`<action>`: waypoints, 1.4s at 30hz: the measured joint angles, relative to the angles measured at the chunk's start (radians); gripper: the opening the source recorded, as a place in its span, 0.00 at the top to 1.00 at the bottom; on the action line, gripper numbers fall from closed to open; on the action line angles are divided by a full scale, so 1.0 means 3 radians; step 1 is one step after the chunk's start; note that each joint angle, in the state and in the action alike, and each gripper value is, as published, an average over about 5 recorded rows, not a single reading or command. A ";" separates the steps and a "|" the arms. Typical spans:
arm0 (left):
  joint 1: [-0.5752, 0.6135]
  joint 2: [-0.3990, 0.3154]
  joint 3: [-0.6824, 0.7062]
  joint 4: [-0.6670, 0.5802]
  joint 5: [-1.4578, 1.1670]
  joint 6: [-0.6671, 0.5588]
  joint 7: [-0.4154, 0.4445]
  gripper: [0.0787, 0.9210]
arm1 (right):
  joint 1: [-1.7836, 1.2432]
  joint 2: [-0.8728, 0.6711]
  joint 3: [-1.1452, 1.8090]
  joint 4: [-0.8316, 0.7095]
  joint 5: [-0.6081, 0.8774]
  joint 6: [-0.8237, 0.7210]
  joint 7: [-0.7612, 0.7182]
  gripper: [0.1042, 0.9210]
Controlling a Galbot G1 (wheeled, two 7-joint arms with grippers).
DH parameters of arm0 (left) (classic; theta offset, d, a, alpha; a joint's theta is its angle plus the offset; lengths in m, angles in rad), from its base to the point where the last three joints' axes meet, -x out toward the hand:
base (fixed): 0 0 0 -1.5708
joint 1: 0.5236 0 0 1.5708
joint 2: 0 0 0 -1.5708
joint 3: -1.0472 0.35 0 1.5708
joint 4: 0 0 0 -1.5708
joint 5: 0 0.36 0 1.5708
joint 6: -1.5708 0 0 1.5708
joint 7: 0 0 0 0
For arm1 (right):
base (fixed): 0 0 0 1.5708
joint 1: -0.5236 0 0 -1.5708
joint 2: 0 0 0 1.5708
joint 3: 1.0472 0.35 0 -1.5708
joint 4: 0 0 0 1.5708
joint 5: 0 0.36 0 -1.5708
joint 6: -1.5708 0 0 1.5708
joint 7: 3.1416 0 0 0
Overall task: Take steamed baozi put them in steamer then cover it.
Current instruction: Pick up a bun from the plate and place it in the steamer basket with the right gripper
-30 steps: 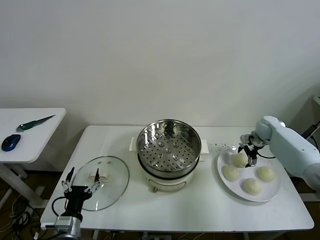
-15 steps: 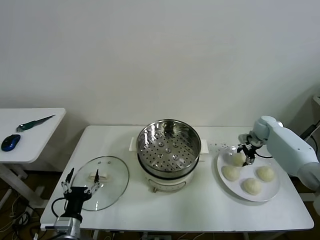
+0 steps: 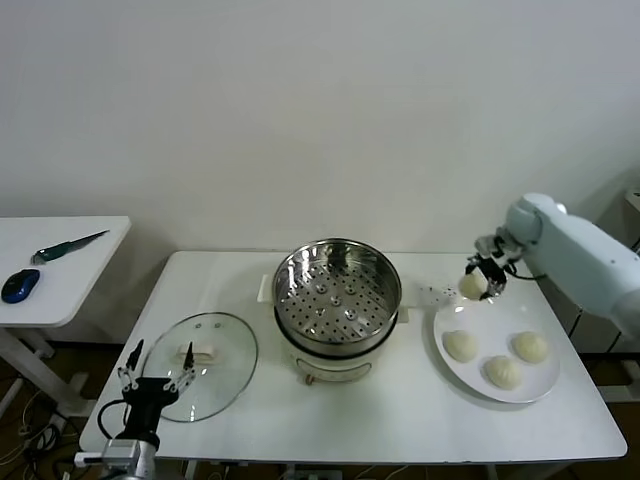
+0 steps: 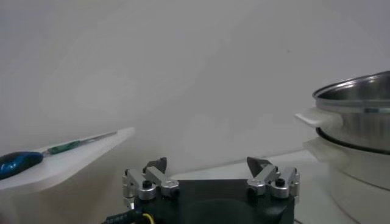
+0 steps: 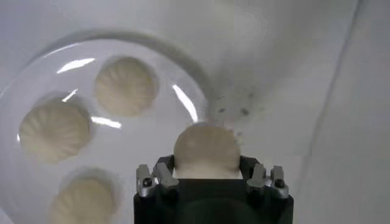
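- The right pincer (image 3: 478, 279) hangs above the far left edge of the white plate (image 3: 537, 382), clenched on one steamed baozi (image 3: 472, 286) that it holds clear of the plate
- From the right wrist view that held bun (image 5: 206, 150) sits between the two fingers (image 5: 159, 176), one on each side of it, with the plate (image 5: 36, 67) below
- Three more buns lie on the plate: one on its left side (image 3: 461, 345), one on its right side (image 3: 531, 346) and one at the near side (image 3: 504, 372), each apart from the others
- The steamer (image 3: 338, 303) stands at the middle of the white bench (image 3: 400, 420), left of the plate; its perforated tray (image 3: 336, 302) shows bare steel
- The cover (image 3: 204, 365) lies flat on the bench to the left of the steamer, near the front edge, with its white handle (image 3: 193, 353) up
- The left pincer (image 3: 155, 362) is raised at the near left corner of the bench, just at the near edge of the cover, its jaws spread wide and gripping nothing
- In the left wrist view its two fingers (image 4: 151, 181) stand well apart, and the steamer's side (image 4: 359, 122) rises beyond them
- A smaller side table (image 3: 70, 270) stands to the far left, carrying a green-handled knife (image 3: 68, 245) and a blue mouse (image 3: 21, 284)
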 measured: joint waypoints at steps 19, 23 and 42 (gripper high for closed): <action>0.0025 0.0048 0.0005 -0.0068 -0.0016 0.0028 -0.0004 0.12 | 0.0412 0.0891 -0.0242 0.0796 -0.0807 0.0804 0.0162 0.28; 0.0031 0.0057 -0.0002 -0.0072 -0.0028 0.0032 -0.0004 0.12 | 0.0285 0.1038 -0.0217 0.0830 -0.1071 0.0913 0.0210 0.28; 0.0034 0.0066 -0.0029 -0.0060 -0.0077 0.0052 -0.0008 0.12 | -0.0310 0.1336 -0.0188 0.0678 -0.1822 0.1104 0.0304 0.27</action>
